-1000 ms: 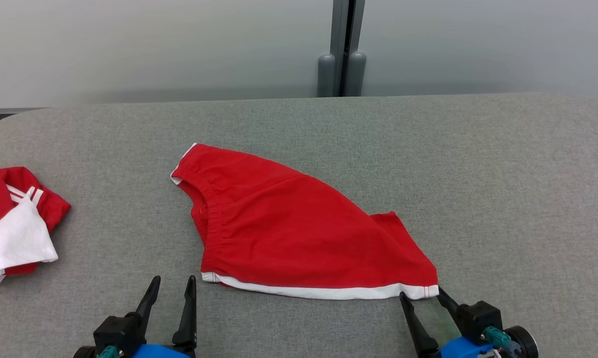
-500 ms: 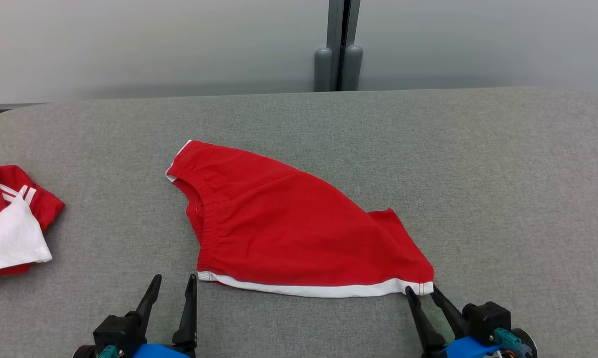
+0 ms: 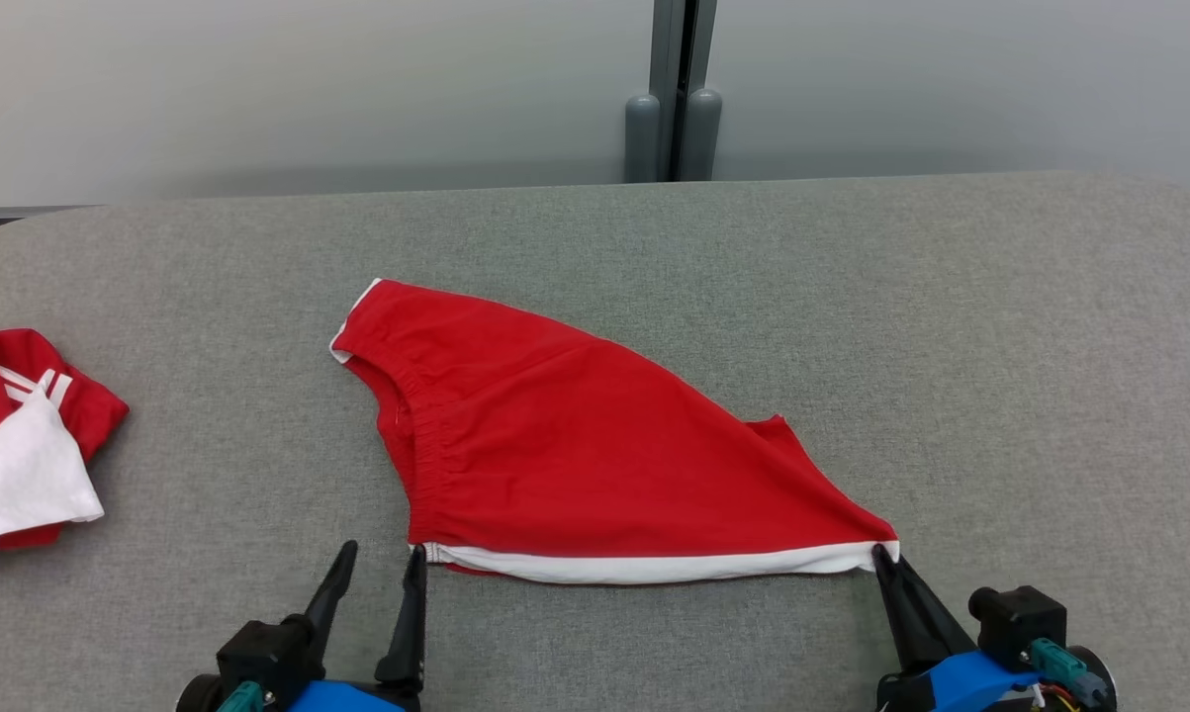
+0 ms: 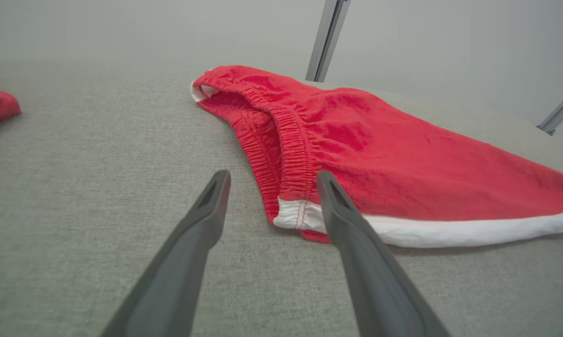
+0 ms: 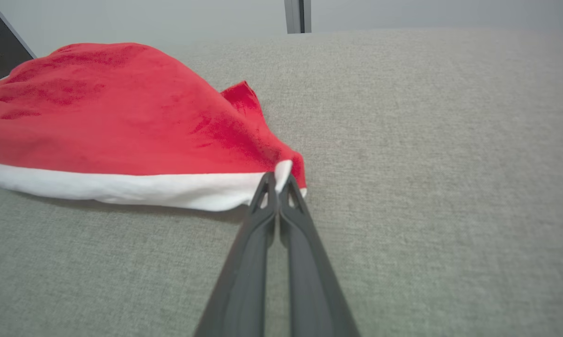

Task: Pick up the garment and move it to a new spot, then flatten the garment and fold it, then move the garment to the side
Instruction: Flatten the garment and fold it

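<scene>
Nearest the robot, the right gripper (image 3: 883, 551) is closed on the near right corner of the garment (image 3: 575, 445), pinching the end of its white hem band (image 3: 654, 567). This grip appears intended to anchor one end of the hem so that the edge can be drawn straight. The left gripper (image 3: 383, 547) stands open, fingers apart, with the near left hem corner just beside its right finger; nothing is gripped. Its placement suggests a matching pinch to follow.

The garment, red shorts with an elastic waistband (image 3: 421, 445), lies on the grey table (image 3: 1000, 346), centred and towards the near edge. The cloth runs smooth from the hem back to a far left corner, with a small flap protruding on the right. It is not yet fully flat.

Further left lies a separate red-and-white pile (image 3: 21, 445). A grey post (image 3: 676, 99) stands beyond the far edge.
</scene>
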`<state>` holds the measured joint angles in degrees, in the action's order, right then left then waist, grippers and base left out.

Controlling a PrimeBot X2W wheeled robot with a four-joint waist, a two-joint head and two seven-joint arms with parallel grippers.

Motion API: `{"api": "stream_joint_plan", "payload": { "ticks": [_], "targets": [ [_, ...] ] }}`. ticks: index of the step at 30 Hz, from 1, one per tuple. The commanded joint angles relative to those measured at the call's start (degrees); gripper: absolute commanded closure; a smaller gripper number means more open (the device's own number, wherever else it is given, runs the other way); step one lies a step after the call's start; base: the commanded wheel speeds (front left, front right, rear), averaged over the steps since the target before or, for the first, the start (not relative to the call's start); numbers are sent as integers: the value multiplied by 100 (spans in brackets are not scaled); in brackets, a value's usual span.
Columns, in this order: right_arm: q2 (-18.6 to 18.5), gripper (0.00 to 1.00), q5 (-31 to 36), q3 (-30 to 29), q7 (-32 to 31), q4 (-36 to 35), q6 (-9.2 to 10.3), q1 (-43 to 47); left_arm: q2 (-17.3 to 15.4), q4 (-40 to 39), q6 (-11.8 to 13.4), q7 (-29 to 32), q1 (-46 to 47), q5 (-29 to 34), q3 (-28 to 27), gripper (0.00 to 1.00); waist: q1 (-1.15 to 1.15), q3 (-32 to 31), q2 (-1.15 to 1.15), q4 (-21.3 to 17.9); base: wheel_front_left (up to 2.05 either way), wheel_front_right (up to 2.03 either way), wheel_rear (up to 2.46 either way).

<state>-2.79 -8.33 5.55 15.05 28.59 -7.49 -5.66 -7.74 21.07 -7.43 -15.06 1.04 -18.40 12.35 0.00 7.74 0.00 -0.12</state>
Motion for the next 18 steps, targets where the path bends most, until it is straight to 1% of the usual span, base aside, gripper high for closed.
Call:
{"api": "stream_joint_plan", "payload": {
  "ticks": [1,4,5,10,13,18],
  "targets": [
    [-22,100,52,-119,19,-38,-1,-57,-84,-33,-11,-16,-5,-133,203,0,0,-5,0,-12,0,0,0],
    [-21,100,114,-286,19,-68,-1,-109,-207,-20,-11,-16,-25,-465,602,0,0,-8,0,-32,0,0,0],
    [-21,100,114,-286,19,-68,-1,-109,-207,-20,-11,-16,-25,-465,602,0,0,-8,0,-32,0,0,0],
    [-23,100,177,-411,19,-86,-1,-164,-462,-23,-11,-16,61,-1064,1193,0,0,16,0,-64,0,0,0],
    [-22,100,209,-464,19,-105,-1,-204,-577,-38,-11,-16,159,-1300,1405,0,0,56,0,-84,0,0,0],
    [-24,100,234,-454,19,-149,-1,-238,-823,36,-11,-16,402,-1520,1712,0,0,161,0,-148,0,0,0]
  ]
}}
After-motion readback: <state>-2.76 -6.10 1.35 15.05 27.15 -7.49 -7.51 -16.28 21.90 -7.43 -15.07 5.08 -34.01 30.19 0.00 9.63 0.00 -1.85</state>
